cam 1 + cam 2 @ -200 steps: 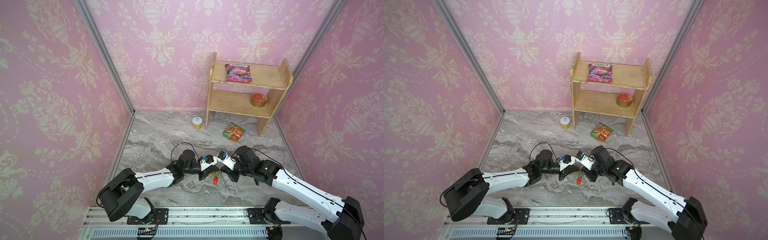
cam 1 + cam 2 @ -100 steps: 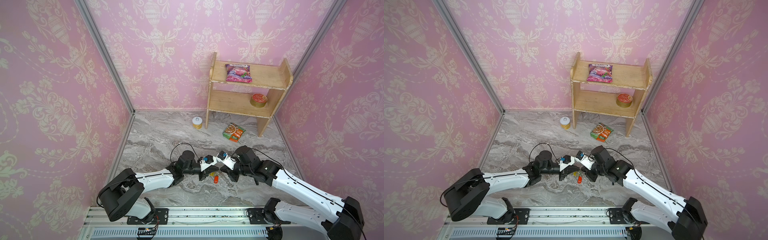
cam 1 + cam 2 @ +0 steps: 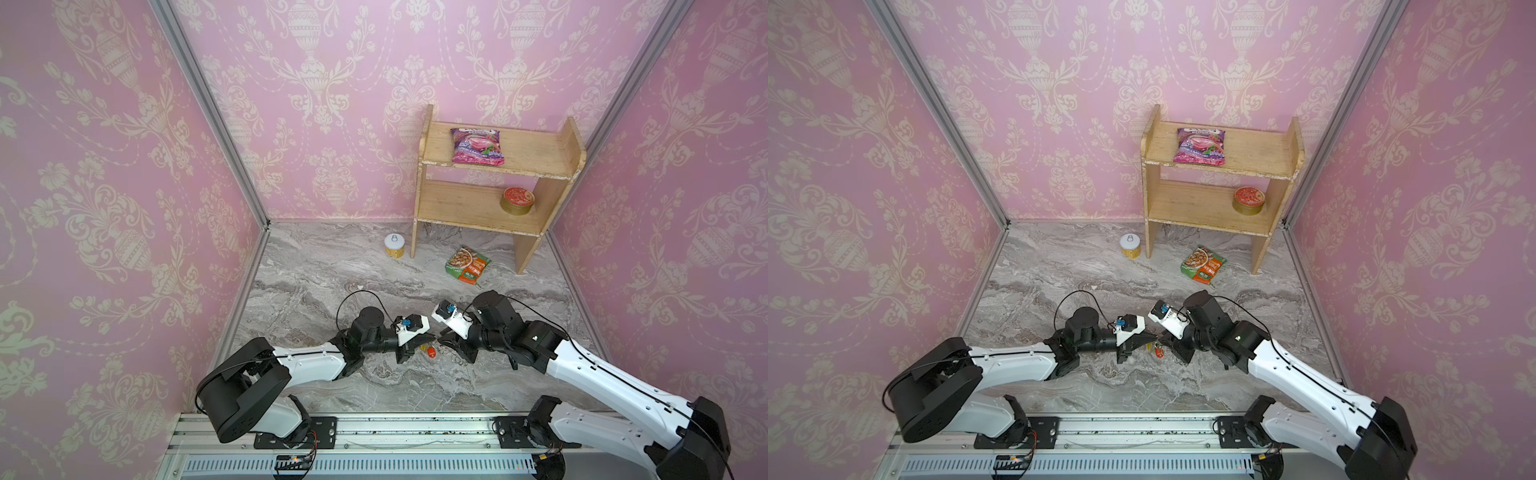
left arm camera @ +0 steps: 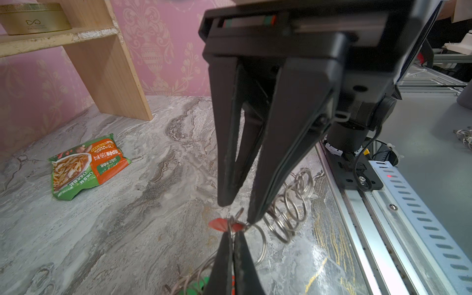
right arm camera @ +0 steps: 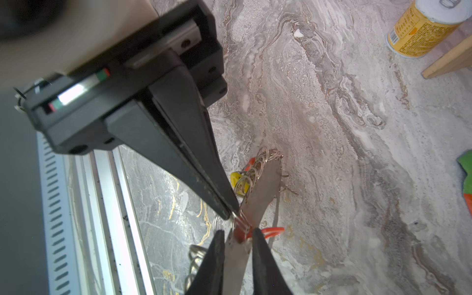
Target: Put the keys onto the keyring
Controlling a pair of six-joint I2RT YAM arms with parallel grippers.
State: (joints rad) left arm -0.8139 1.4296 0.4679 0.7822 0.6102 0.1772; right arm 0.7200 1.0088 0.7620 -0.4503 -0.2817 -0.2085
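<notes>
— Between the 2 arms, low over the front of the desk (image 3: 332,270), what do the tips do?

— They meet almost tip to tip. The left gripper (image 4: 232,233) is clenched on a small ring (image 4: 236,220) at the head of the red key (image 4: 217,224). Whether this ring belongs to the key or to the keyring (image 4: 288,204), I cannot tell.

— And the right gripper (image 5: 237,231)?

— Its fingers stand apart and grasp nothing. They stand on the 2 sides of the grey-brown band (image 5: 265,184), and the red key lies just in front of them.

— So which way does the small ring lie from the right gripper?

— Straight ahead of its tips, very near. It looks to touch 1 finger. The band has its long axis on the same line as the right gripper, so it runs away from the tips, past the yellow key (image 5: 236,178).

— Where are the linked rings?

— The chain of the keyring hangs in the air just beside the right gripper, on the side of the front rail (image 3: 374,428). A green tag (image 4: 196,288) shows under the left gripper.

— Which arm is nearer?

— Both are equally near, but only the left gripper holds something. I think the right gripper needs only a very small advance to close on the small ring. The danger is that it catches the band instead, because the band sits between its fingers.
</notes>
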